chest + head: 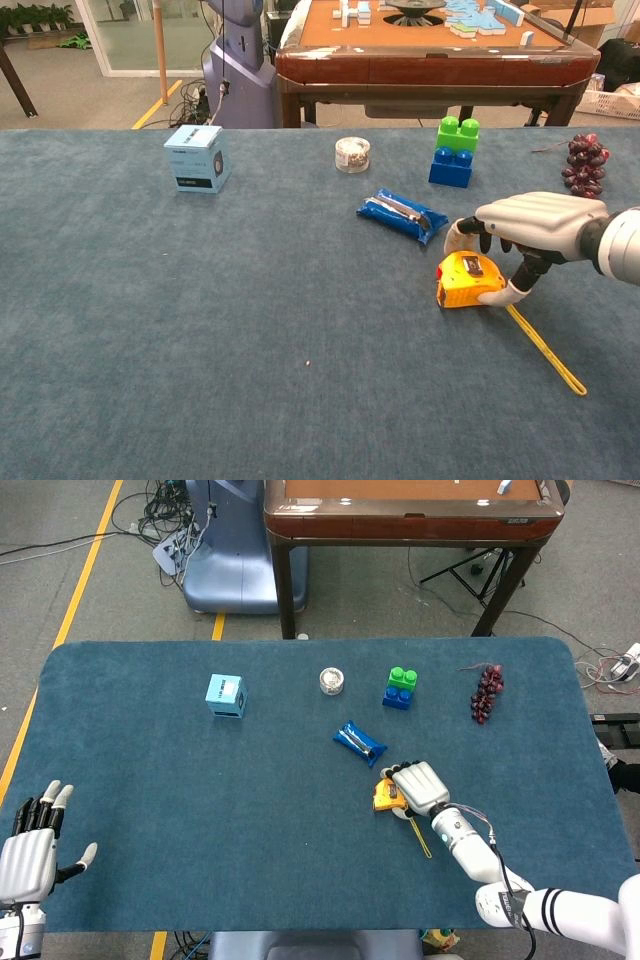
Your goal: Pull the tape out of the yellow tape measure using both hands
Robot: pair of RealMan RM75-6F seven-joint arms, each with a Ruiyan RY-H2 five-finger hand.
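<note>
**Inspector:** Chest view puts the right hand (530, 225) arched over the yellow tape measure (467, 280), thumb at the case's right end, fingertips curled toward its far side. Whether it has closed on the case cannot be told.

**Assessor:** And the tape?

**Inspector:** The yellow wrist strap trails from the case toward the near right, flat on the blue table (200, 350). The case sits right of centre, just near of the blue packet (402, 215).

**Assessor:** Why that posture?

**Inspector:** Presumably to grasp the case. The left hand (30, 855) waits open at the near left corner, fingers spread, well apart.

**Assessor:** Surroundings?

**Inspector:** Farther off: green-and-blue blocks (454, 152), grapes (581, 165), a small tin (352, 154), a light blue box (196, 158).
</note>
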